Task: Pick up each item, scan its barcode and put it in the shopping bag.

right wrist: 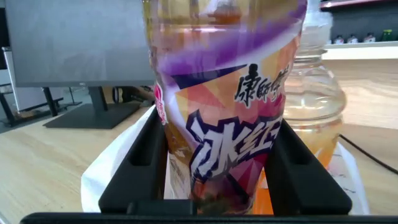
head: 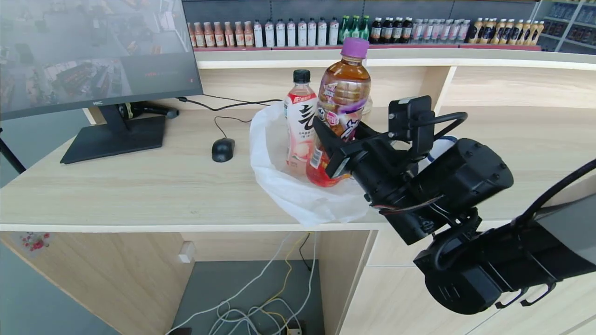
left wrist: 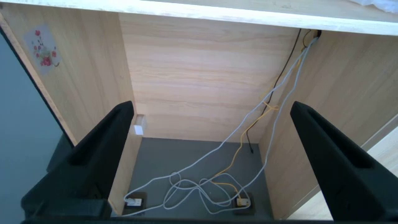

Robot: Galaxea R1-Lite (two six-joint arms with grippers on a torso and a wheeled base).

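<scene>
My right gripper (head: pixel 327 146) is shut on a brown tea bottle (head: pixel 343 97) with a purple cap, gripping its lower half. It holds the bottle upright, with the base inside the open white shopping bag (head: pixel 288 190) on the counter. A pink-labelled bottle (head: pixel 300 125) with a black cap stands in the bag just left of it. In the right wrist view the tea bottle (right wrist: pixel 230 93) sits between the gripper (right wrist: pixel 221 168) fingers, and a clear bottle (right wrist: pixel 317 106) stands behind it. My left gripper (left wrist: pixel 211 112) is open and holds nothing, pointing into the space under the counter.
A monitor (head: pixel 93 51) on its stand occupies the counter's left, with a black mouse (head: pixel 223 150) and its cable between it and the bag. Loose cables (left wrist: pixel 205 186) lie on the floor under the counter. A raised ledge and a shelf of bottles (head: pixel 363 30) run along the back.
</scene>
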